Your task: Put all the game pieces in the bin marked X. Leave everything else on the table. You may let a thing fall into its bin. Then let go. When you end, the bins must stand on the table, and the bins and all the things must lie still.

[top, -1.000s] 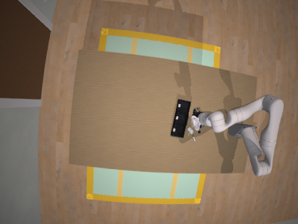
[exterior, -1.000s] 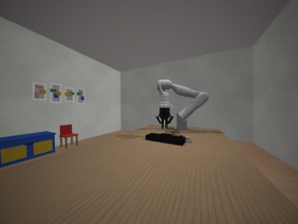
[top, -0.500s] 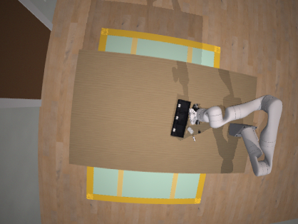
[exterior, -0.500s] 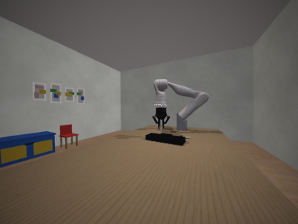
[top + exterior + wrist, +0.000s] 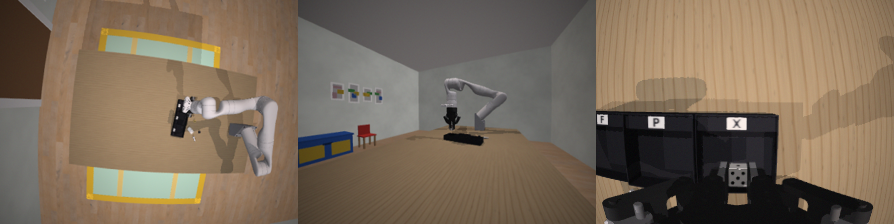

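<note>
The die (image 5: 738, 177) is gripped between the closed fingertips (image 5: 185, 111) (image 5: 451, 128), seemingly above the near part of the X bin (image 5: 180, 105) (image 5: 736, 142), where it can be released.

In top view, bins (image 5: 180, 118) (image 5: 463, 138) (image 5: 661, 150) on table (image 5: 121, 110) (image 5: 440, 178) (image 5: 746, 55), right of frame centre; domino (image 5: 190, 130) just right of bins' lower end.

Playroom or nursery type room: one small red chair (image 5: 364, 131); one low blue cabinet (image 5: 326, 146), yellow fronts; four framed pictures (image 5: 353, 93) of coloured blocks, wall-hung; wood floor (image 5: 246, 200) (image 5: 563, 164).
</note>
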